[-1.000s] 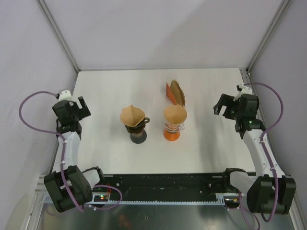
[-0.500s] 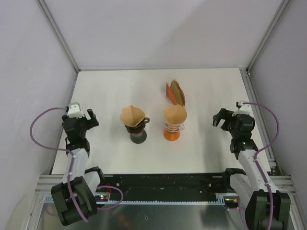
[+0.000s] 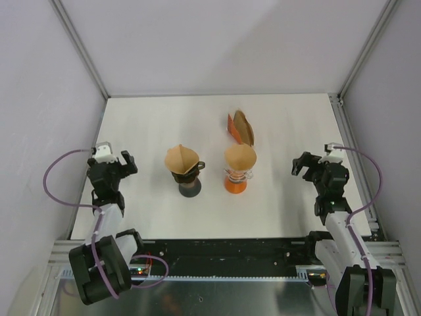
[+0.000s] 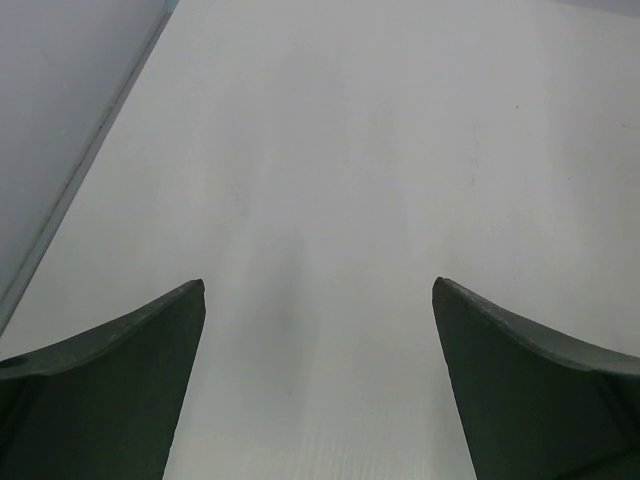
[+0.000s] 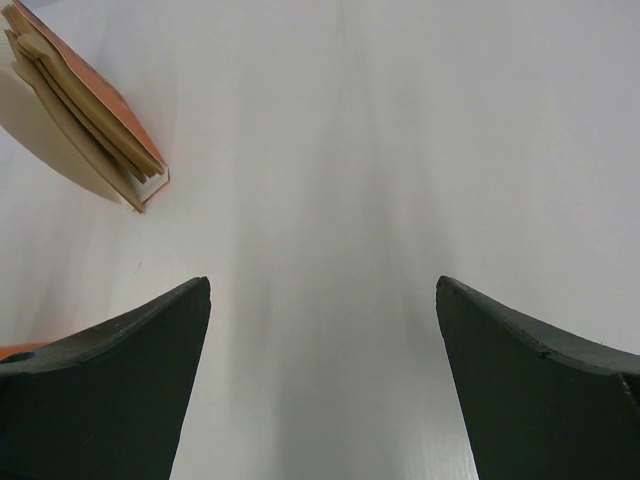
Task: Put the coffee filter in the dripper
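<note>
Top external view: both arms sit low at the near corners of the worktop. The left end effector and the right end effector both have jaws spread wide and are released, holding nothing. Both wrist views confirm this, showing only bare worktop between the fingers.

Position of task items:
- The filter stack stands on edge in an orange holder, at 12 o'clock from the orange dripper and just beside it.
- The stack's long axis runs roughly 11 to 5 o'clock.
- A brown filter cone already sits in the orange dripper.
- A second brown cone sits in the black dripper.

Governing relation:
- The stack lies at about 10 o'clock from the right end effector, with open worktop between them.
- In the right wrist view the stack appears ahead and to the left.
- The left end effector is well apart from the stack, with the black dripper in between, so the right arm is the nearer.

Assessment: both drippers appear loaded, so the placement looks complete. How firmly either cone is seated cannot be told from these views.
</note>
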Tool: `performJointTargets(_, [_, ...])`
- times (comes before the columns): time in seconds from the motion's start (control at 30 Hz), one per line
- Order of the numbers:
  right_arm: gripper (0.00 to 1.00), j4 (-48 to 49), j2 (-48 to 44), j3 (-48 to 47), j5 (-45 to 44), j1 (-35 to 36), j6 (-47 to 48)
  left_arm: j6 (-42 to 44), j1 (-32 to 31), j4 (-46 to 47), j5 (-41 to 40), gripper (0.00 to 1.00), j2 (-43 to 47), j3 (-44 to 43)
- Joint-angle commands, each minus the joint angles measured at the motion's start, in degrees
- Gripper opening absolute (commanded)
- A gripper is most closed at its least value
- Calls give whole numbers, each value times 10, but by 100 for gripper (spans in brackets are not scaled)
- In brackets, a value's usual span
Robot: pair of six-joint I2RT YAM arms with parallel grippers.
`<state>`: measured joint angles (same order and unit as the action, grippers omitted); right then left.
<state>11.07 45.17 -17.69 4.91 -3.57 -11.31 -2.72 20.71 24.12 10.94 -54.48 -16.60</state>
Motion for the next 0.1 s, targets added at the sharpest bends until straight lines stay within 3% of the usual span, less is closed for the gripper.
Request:
performJointTargets(0.0, [99,39,-8,3,-8,-2,8,-11,4,61,28,100,-3,4])
performJointTargets(0.07, [99,49,-7,6,-5,-2,9,-19,4,71,31,100,-4,6])
